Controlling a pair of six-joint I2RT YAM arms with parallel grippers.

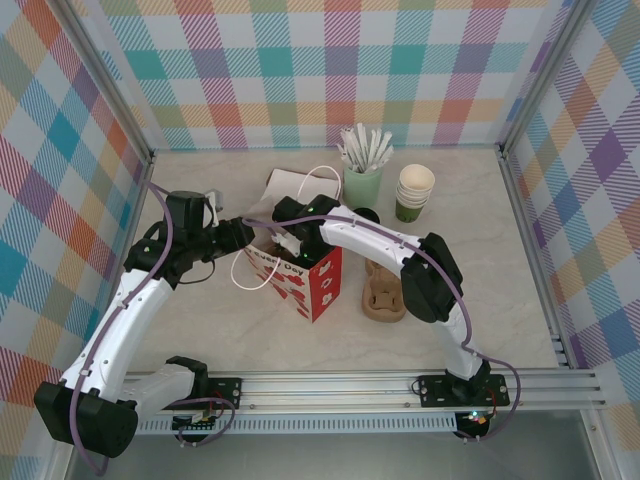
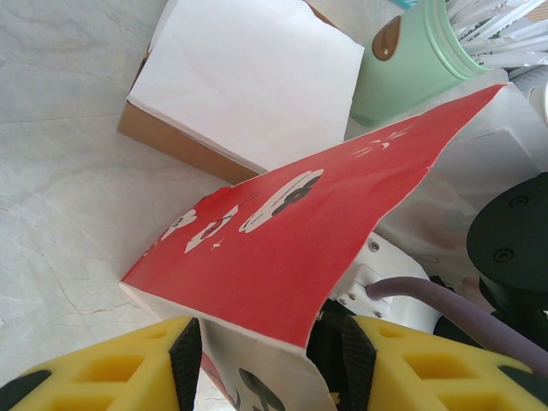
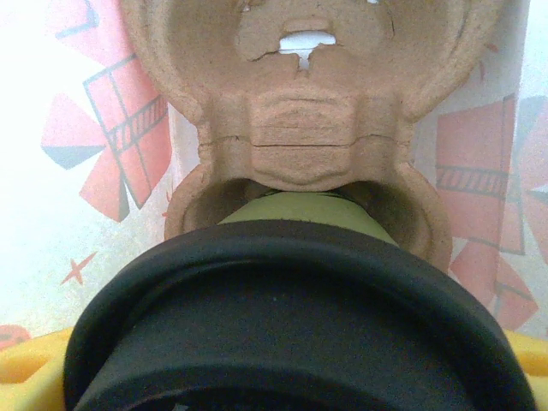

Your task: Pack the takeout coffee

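Observation:
The takeout coffee [image 3: 291,325], a green cup under a round black lid, hangs in my right gripper [image 3: 274,381], which is shut on it; yellow fingers [image 3: 19,368] show beside the lid. The cup's base sits in a pocket of a brown pulp cup carrier [image 3: 300,128], with the bag's printed walls [image 3: 51,214] around it. From above, my right gripper [image 1: 291,241] reaches into the mouth of the red paper bag [image 1: 320,283]. My left gripper [image 2: 272,364] straddles the bag's rim [image 2: 291,240], jaws apart, at the bag's left side [image 1: 246,237].
A mint cup of white sticks [image 1: 362,183] and a stack of lidless green cups [image 1: 413,195] stand behind the bag. A white paper stack on a brown box [image 2: 248,77] lies at the back left. A second pulp carrier [image 1: 386,296] lies right of the bag.

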